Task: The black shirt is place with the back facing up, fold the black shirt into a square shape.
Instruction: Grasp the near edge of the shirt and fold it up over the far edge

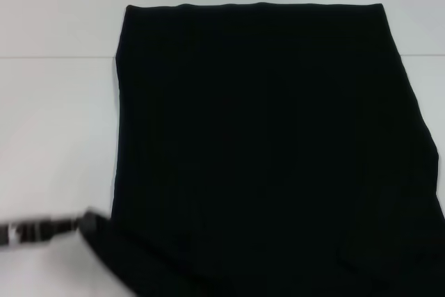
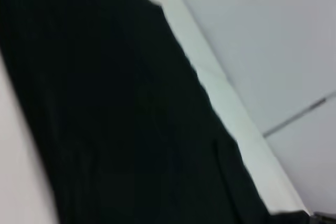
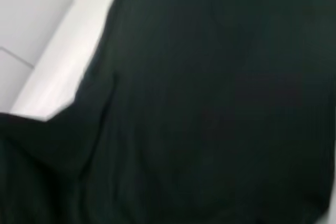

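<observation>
You see a large plain black shirt of soft matt cloth, its surface showing faint lengthwise ribbing and no sheen. It lies on a smooth white table with a dull, slightly satin finish, crossed by one thin seam line.

black shirt cut off below, left pincer blurred

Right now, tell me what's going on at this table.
A black shirt lies spread over the white table, its far edge straight, looking roughly rectangular. The left gripper is at the shirt's near left corner, blurred, gripping the cloth. The right gripper isn't visible. The square fold doesn't look finished yet.
</observation>
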Action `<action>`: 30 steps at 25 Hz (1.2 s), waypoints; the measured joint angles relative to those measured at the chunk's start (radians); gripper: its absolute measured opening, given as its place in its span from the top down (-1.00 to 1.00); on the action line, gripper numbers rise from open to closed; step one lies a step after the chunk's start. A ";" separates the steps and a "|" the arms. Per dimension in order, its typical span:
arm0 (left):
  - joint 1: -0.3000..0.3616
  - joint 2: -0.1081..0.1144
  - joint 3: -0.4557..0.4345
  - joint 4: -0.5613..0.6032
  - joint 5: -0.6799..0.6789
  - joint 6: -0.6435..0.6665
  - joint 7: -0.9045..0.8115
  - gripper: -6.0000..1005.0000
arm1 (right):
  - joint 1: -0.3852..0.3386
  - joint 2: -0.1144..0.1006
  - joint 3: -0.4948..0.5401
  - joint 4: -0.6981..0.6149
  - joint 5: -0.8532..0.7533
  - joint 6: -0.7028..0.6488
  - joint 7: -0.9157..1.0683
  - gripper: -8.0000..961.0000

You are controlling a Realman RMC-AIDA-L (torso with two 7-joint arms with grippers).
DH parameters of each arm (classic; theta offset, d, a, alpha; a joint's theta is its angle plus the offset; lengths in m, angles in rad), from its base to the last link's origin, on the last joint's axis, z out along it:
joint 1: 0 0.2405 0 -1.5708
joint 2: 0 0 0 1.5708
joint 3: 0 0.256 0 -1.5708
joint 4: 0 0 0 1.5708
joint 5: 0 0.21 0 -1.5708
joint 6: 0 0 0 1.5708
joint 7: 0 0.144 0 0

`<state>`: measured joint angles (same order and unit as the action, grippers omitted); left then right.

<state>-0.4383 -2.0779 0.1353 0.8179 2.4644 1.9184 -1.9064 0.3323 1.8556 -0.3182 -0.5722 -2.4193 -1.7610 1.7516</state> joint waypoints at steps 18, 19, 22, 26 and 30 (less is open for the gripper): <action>-0.382 0.119 -0.012 -0.351 -0.160 -0.735 0.025 0.90 | 0.385 0.021 0.085 0.083 0.008 0.481 0.103 0.89; -0.394 0.119 -0.009 -0.362 -0.167 -0.772 0.034 0.90 | 0.403 0.021 0.074 0.095 0.008 0.530 0.109 0.89; -0.430 0.119 0.002 -0.391 -0.172 -0.872 0.050 0.90 | 0.455 0.019 0.045 0.129 0.011 0.657 0.119 0.89; -0.462 0.115 0.019 -0.409 -0.179 -0.981 0.067 0.89 | 0.524 0.014 0.006 0.177 0.012 0.797 0.121 0.89; -0.482 0.111 0.026 -0.448 -0.192 -1.084 0.110 0.88 | 0.563 0.021 -0.020 0.194 0.013 0.878 0.123 0.90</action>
<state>-0.9204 -1.9670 0.1610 0.3699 2.2723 0.8348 -1.7969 0.8948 1.8762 -0.3385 -0.3784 -2.4059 -0.8825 1.8743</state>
